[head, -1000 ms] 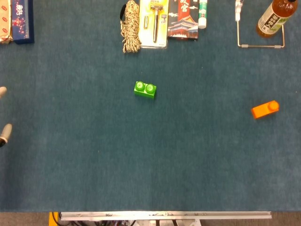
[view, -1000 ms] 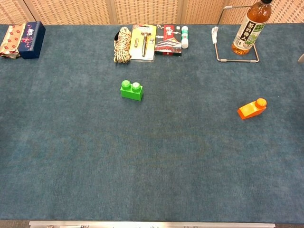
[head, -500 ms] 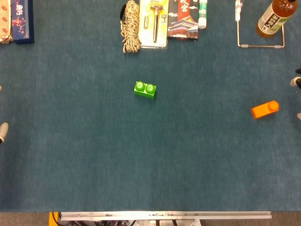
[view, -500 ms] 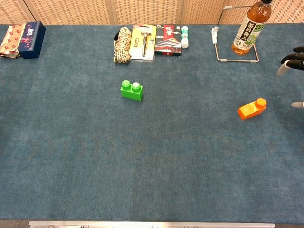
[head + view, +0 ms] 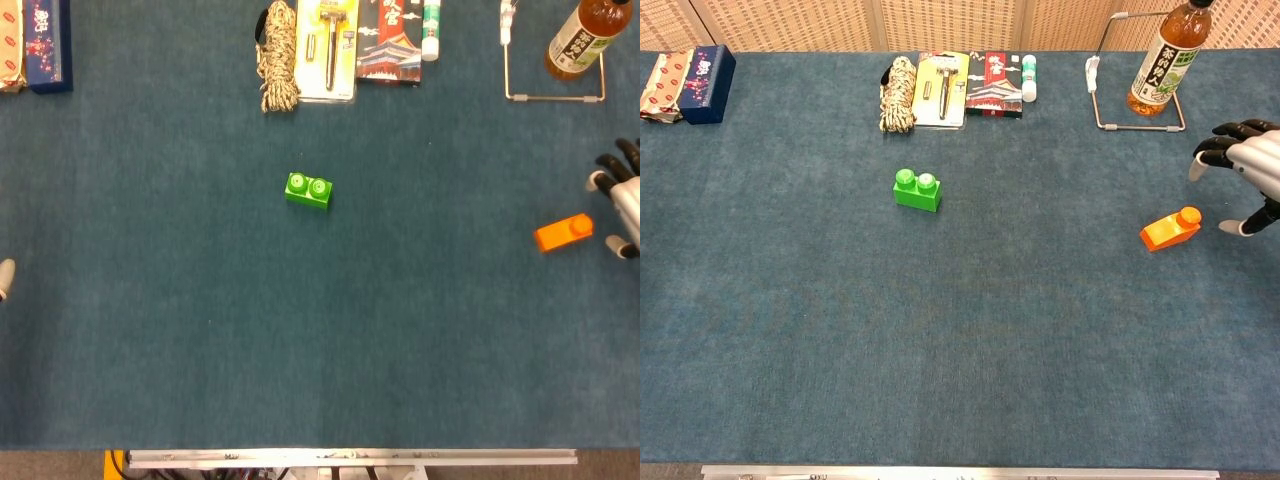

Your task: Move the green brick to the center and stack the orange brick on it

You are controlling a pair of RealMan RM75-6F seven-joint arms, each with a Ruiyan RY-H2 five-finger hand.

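- Green brick (image 5: 308,190) upright near the middle of the blue counter (image 5: 320,340), two studs up, touched by nothing; in the chest view at (image 5: 917,190).
- Orange brick (image 5: 563,233) far to the right, well apart from the green one, tilted, single round stud at its right end; in the chest view at (image 5: 1171,229).
- Right hand (image 5: 1240,170) at the right edge, just beside the orange brick and not touching it; fingers spread and gently curved, thumb low near the brick's stud end, nothing held. Same hand partly cut off in the head view at (image 5: 622,200).
- Left hand (image 5: 4,277) barely in view at the left edge of the head view, only a pale fingertip showing; cannot tell whether spread or closed. Well apart from both bricks.
- Along the back edge: coiled rope (image 5: 278,52), carded tool pack (image 5: 329,48) beside it, dark printed packet (image 5: 390,45), small white and green tube (image 5: 431,28).
- Further right at the back: wire stand (image 5: 553,70) with a tea bottle (image 5: 580,38) standing at it.
- Back left corner: dark blue box (image 5: 48,45) beside a red-patterned packet (image 5: 10,45).
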